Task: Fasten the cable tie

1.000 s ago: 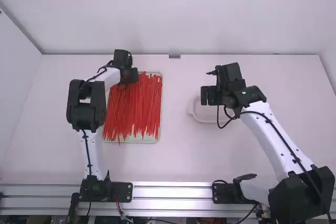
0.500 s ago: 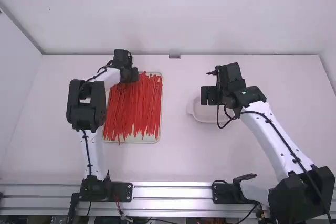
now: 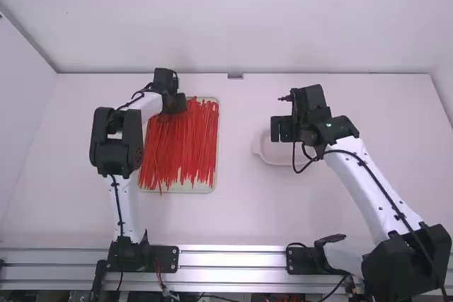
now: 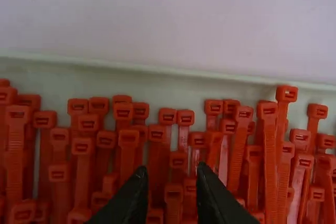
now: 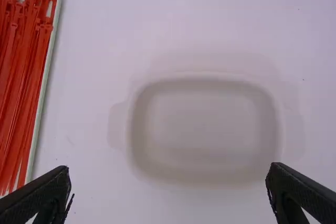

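Nothing has moved: the left gripper [image 4: 169,195], fingers narrowly parted, sits among the heads of the ties [image 3: 180,143], which lie near-to-far, heads farthest, on the tray [image 3: 216,139], while the right gripper [image 5: 168,195] hangs wide open over the dish [image 5: 202,124].

Your left arm [image 3: 113,139] and right arm [image 3: 368,182] have white links and black joints. A thin black cable [image 3: 296,169] loops beside the right arm, and a small green light [image 3: 328,124] glows on it. The left gripper [image 4: 169,174] and right gripper [image 5: 168,192] each have two black fingers.
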Controlling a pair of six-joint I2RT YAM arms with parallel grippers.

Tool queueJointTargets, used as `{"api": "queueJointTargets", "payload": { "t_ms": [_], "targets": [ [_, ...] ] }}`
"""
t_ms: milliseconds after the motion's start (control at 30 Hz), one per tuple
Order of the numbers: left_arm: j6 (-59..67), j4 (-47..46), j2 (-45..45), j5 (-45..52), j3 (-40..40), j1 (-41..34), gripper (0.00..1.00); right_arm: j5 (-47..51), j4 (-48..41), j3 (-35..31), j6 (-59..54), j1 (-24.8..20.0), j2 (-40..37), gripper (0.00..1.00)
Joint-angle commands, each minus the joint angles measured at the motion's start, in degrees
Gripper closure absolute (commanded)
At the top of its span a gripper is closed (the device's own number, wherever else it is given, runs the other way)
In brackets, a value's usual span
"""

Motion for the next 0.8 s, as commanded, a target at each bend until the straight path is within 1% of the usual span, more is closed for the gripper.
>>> {"api": "queueJointTargets", "payload": {
  "t_ms": [0,533,767],
  "targets": [
    [0.9,-0.3,1.0,-0.9,-0.7,0.1,0.76,0.5,-0.1,2.1,0.0,0.1,0.2,0.01],
    [0.9,-0.3,1.0,-1.5,-0.9,-0.5,0.77,0.5,0.0,2.1,0.0,0.1,0.2,0.01],
    [2.6,1.5,1.0,-1.7,-2.3,-0.9,0.77,0.5,0.0,2.1,0.0,0.1,0.2,0.01]
  ]
}}
